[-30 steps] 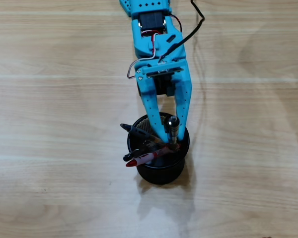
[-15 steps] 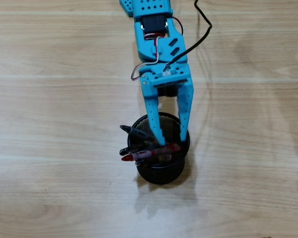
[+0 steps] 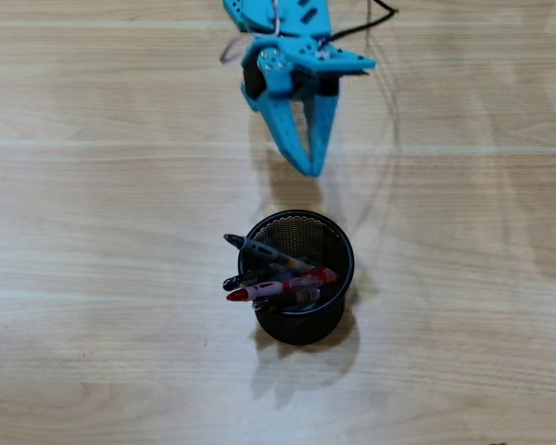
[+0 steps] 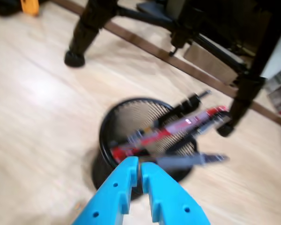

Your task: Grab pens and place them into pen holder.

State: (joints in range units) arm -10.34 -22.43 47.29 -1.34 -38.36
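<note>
The pen holder (image 3: 300,278) stood upright on the wooden table (image 3: 93,232), just below the middle of the overhead view, one black mesh cup and nothing else like it. Inside it I counted the pens: a red one (image 3: 280,286) leaning out over the left rim, a black one (image 3: 259,249) crossing above it with its tip past the rim, and another dark tip (image 3: 235,279) poking out between them. A fourth I could not make out for certain from above. In my wrist view the red pen (image 4: 178,127) and the dark ones lay bunched together, blurred, slanting out of the cup (image 4: 107,140) toward the right, so I could not count them there either.

My gripper (image 3: 312,165) hung on the far side of the cup, well clear of the rim, empty, its two blue fingers drawn together to a point. The wrist view showed the same: my fingertips (image 4: 139,165) nearly met, with only a thin slit between them and nothing in it.

Nothing lay between my gripper and the cup. Near the table's far edge, the wrist view showed the dark legs of a stand on the table, all out of focus.
</note>
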